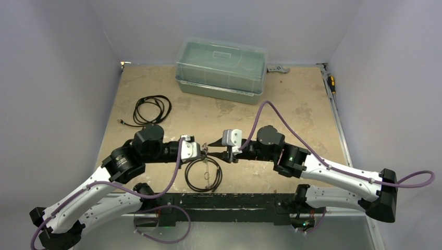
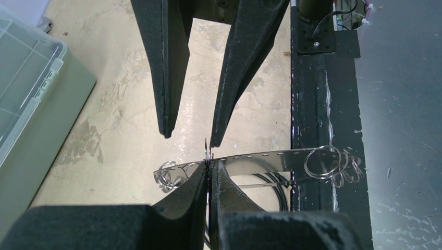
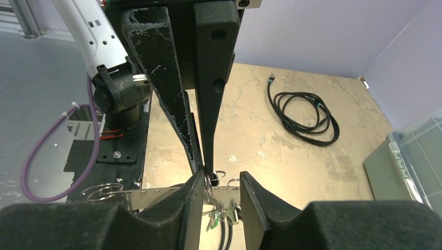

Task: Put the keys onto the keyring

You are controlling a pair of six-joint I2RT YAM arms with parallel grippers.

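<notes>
The keyring (image 2: 207, 148) stands edge-on in the air between the two arms. It is a thin silvery wire nipped by the left gripper (image 2: 210, 167), whose fingers are pressed together on it. The keys (image 3: 219, 216) show only in the right wrist view, as a small cluster with a green piece low between the right fingers. Whether they hang from the wire or lie on the table (image 1: 292, 114), I cannot tell.

The right gripper (image 2: 191, 138) faces the left one nose to nose. Its jaws are narrowly apart with nothing in them, and one fingertip is just beside the wire. Close by runs a perforated metal strip (image 2: 260, 161) with small rings at both ends. The black hoop (image 1: 186, 176) lies on the table near it.

This looks like the threading step, with the left arm steadying the loop while the right gets ready to work on it. The next move likely calls for the right fingers to close on a key or on the wire's opening. The alignment must be very fine, since the wire is thin and a small slip would miss it.
</notes>
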